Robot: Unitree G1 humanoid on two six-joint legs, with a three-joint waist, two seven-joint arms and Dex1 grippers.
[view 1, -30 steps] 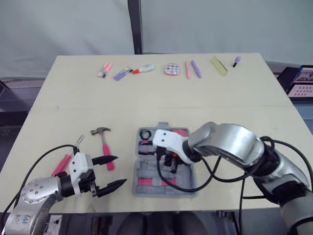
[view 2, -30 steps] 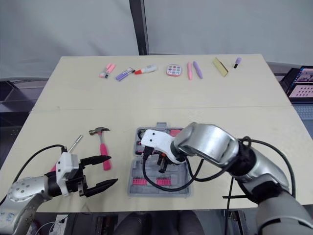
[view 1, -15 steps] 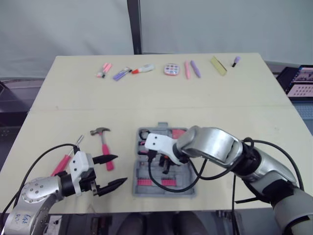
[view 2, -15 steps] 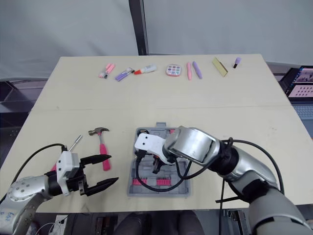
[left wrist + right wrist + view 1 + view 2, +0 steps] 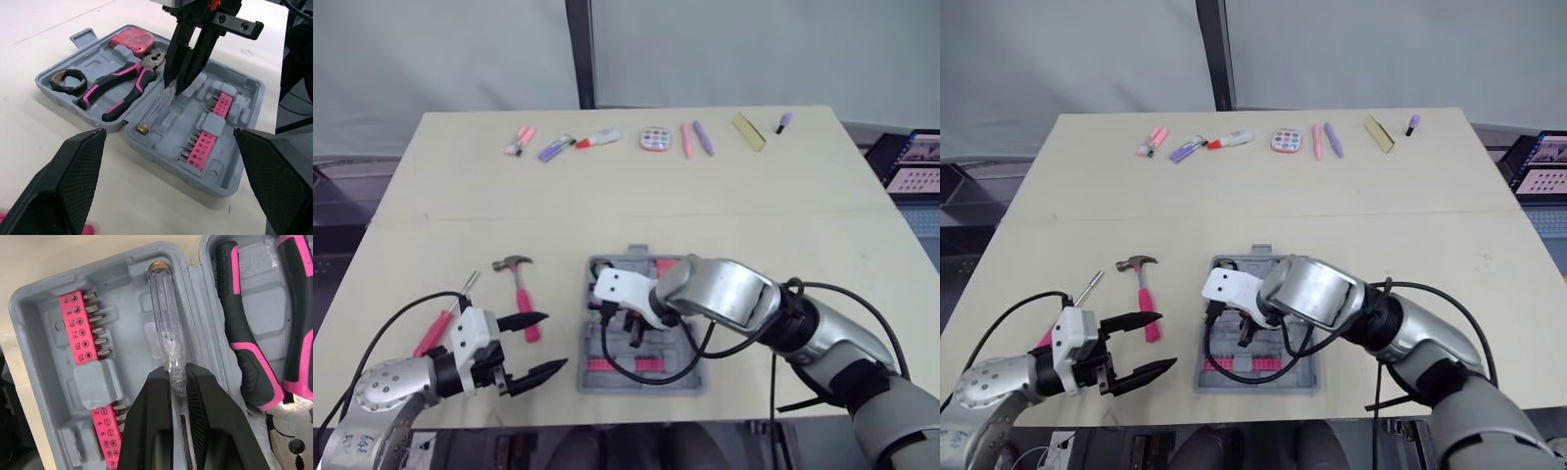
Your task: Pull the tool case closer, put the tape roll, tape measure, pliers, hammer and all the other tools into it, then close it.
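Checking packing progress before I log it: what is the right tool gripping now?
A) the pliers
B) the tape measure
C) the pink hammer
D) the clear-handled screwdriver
D: the right tool is shut on the clear-handled screwdriver over the tool case, while the pliers and tape measure lie in it and the hammer lies on the table.

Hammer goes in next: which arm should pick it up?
Left. The left gripper is open and empty, near the hammer on that side of the table. The right gripper is shut on a clear screwdriver over the case.
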